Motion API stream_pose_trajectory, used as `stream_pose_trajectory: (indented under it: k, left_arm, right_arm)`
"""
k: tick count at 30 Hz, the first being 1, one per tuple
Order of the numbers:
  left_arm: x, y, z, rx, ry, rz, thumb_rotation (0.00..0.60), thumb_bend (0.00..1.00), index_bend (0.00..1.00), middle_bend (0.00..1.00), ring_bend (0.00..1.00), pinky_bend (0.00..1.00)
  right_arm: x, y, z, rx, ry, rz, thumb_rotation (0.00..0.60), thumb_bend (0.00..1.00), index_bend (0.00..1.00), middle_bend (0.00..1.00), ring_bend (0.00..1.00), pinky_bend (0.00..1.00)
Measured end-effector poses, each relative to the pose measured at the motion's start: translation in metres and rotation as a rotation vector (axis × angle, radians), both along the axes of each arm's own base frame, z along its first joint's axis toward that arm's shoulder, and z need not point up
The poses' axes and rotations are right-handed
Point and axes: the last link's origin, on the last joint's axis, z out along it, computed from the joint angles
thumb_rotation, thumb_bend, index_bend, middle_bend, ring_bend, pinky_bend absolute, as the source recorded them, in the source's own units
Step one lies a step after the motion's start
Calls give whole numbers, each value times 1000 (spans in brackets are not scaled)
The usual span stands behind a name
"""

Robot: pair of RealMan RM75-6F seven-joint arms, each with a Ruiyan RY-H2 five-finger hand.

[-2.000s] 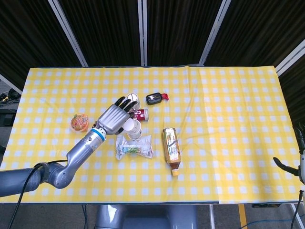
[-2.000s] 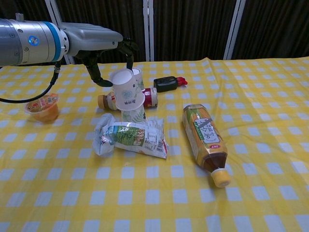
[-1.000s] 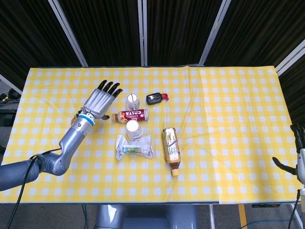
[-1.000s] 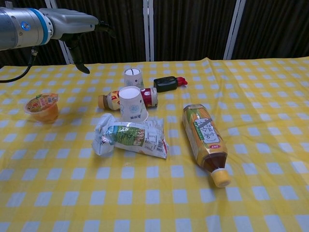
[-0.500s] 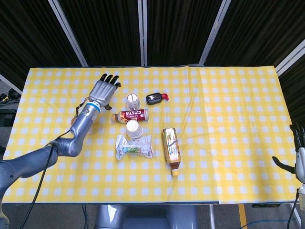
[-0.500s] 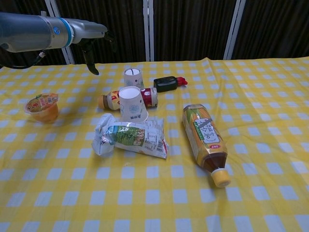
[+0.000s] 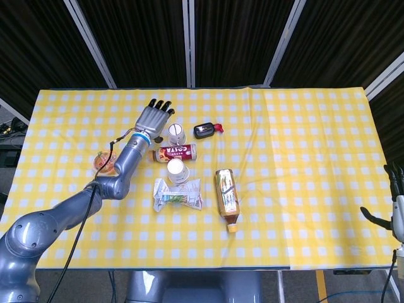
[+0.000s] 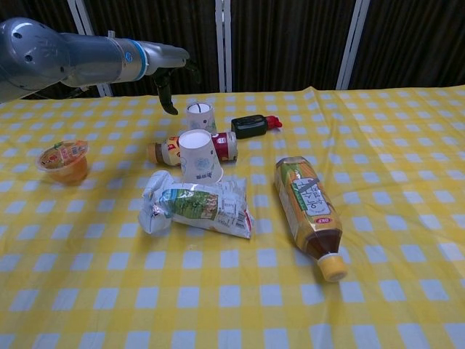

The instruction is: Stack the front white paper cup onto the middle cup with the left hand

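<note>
A white paper cup [image 7: 177, 170] [image 8: 199, 155] stands upside down in the middle of the table, just in front of a lying brown can; it looks set over another cup, of which little shows. A second white cup [image 7: 176, 132] [image 8: 200, 116] stands upside down behind the can. My left hand [image 7: 154, 117] [image 8: 173, 71] hovers empty with fingers spread, just left of the rear cup and above the table. My right hand [image 7: 392, 202] shows only at the right edge of the head view, fingers apart, holding nothing.
A brown can [image 7: 172, 152] [image 8: 190, 147] lies between the cups. A snack bag [image 7: 178, 193] [image 8: 196, 206] lies in front, a tea bottle [image 7: 227, 198] [image 8: 308, 201] to the right. A black-and-red item [image 7: 205, 130] [image 8: 251, 125] is behind; an orange jelly cup [image 7: 104, 162] [image 8: 64, 160] left.
My left hand let go of the cup over the middle cup, lifted back and left, then swung right to beside the rear cup. The cups stay put.
</note>
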Motion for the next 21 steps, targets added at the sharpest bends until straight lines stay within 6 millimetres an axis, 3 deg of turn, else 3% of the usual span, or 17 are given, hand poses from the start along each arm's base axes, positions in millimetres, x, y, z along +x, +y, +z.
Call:
stream_pose_trajectory:
  k: [21]
  left_arm:
    - [19, 3, -30, -17, 34, 14, 600, 258, 207, 0, 0, 0]
  right_arm:
    - [1, 5, 12, -23, -34, 18, 600, 42, 0, 0, 0, 0]
